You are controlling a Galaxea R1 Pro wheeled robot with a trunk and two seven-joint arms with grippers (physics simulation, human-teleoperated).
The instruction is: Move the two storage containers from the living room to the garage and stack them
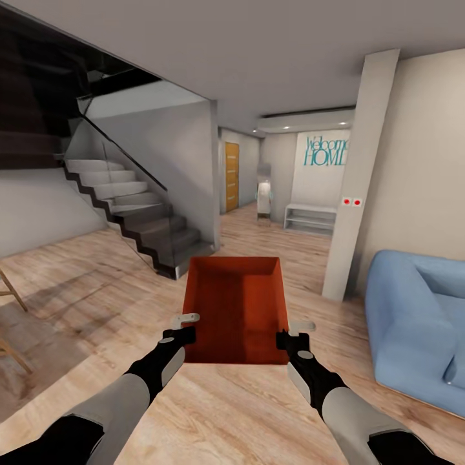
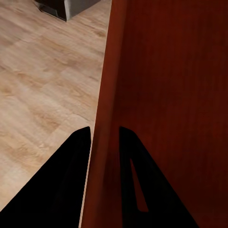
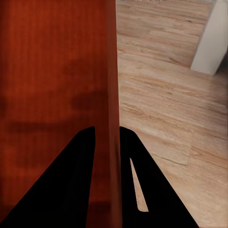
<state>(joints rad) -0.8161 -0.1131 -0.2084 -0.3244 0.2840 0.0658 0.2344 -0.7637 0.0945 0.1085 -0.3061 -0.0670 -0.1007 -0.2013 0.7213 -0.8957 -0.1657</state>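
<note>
Gripped at both side walls: left end effector clamped over the left wall at 7 o'clock, right end effector clamped over the right wall at 5 o'clock. Held level between them above the wood floor, one red-orange storage container, open top up. Ahead, staircase at 10 o'clock, blue sofa at 3, wooden door at 12. Best carried with even squeeze, box kept level, steered wide of the pillar.

Container between both hands, stairs left, sofa right.
</note>
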